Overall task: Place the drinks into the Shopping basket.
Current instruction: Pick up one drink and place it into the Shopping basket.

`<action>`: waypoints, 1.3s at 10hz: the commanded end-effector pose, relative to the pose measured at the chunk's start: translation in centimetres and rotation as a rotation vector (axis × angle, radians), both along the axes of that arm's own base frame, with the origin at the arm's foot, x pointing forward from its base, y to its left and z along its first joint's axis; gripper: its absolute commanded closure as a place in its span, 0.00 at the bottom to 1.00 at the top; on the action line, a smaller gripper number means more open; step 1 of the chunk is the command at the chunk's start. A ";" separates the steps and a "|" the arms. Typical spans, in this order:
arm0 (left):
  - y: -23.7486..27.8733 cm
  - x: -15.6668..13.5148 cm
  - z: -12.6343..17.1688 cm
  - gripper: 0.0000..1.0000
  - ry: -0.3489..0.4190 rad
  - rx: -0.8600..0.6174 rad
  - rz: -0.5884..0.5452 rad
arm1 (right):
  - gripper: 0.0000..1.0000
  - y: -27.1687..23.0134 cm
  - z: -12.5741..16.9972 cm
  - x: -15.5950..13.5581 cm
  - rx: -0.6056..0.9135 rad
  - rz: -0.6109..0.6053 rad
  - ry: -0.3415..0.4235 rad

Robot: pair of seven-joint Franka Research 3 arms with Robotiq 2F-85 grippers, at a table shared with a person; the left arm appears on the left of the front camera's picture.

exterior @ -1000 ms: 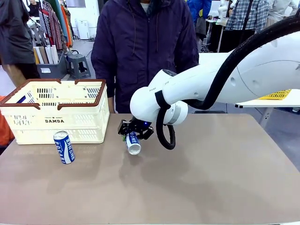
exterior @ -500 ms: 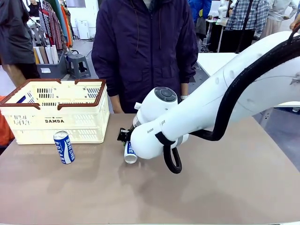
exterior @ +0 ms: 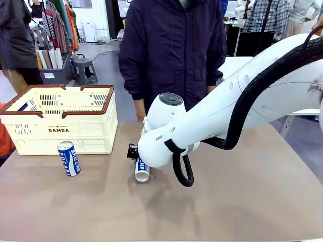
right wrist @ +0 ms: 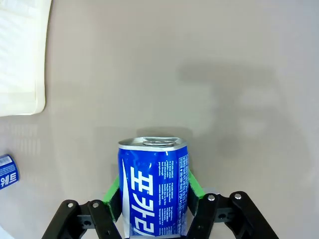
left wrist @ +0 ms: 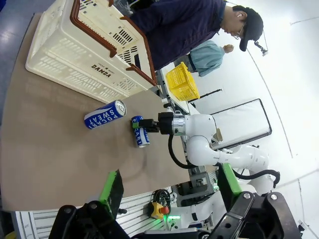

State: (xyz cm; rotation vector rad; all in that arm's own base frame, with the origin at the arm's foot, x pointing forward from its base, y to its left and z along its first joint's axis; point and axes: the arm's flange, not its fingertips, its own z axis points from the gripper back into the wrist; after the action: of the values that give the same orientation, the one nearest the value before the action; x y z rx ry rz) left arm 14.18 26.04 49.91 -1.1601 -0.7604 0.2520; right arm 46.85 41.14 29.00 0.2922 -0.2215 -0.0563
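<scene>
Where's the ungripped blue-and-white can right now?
In the front view, the loose can stands on the table, left side, just before the cream basket, left of the gripped can in the right gripper.

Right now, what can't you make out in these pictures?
- Shopping basket, front view: its slotted wall hides whether anything lies inside.
- Right gripper, front view: the right arm covers most of it.
- Held can, right wrist view: the bottom edge cuts off its lower end.
- Other can, right wrist view: the left edge cuts most of it off.
</scene>
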 end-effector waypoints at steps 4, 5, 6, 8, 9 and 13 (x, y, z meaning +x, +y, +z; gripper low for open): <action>0.1 -0.2 0.1 0.00 -0.027 -0.002 0.004 | 0.00 0.5 -0.4 0.3 -0.012 0.019 0.043; 0.1 -0.2 0.1 0.00 -0.027 -0.002 0.004 | 0.00 0.6 -0.4 0.4 -0.013 0.018 0.046; 0.1 -0.2 0.1 0.00 -0.027 -0.002 0.004 | 0.00 0.5 -0.3 0.3 -0.013 0.020 0.046; 0.1 -0.2 0.1 0.00 -0.027 -0.002 0.004 | 0.00 0.4 -0.2 0.4 0.007 0.031 0.049; 0.1 -0.2 0.1 0.00 -0.027 -0.002 0.004 | 0.00 0.2 -0.1 0.4 0.015 0.037 0.052; 0.1 -0.2 0.1 0.00 -0.027 -0.002 0.004 | 0.00 -5.4 6.3 -0.5 0.075 0.035 0.037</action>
State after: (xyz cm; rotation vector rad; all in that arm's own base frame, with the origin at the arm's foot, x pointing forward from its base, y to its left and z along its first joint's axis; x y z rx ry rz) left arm 14.19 26.04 49.90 -1.1602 -0.7602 0.2519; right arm 47.54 39.44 32.18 0.3303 -0.1992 -0.0420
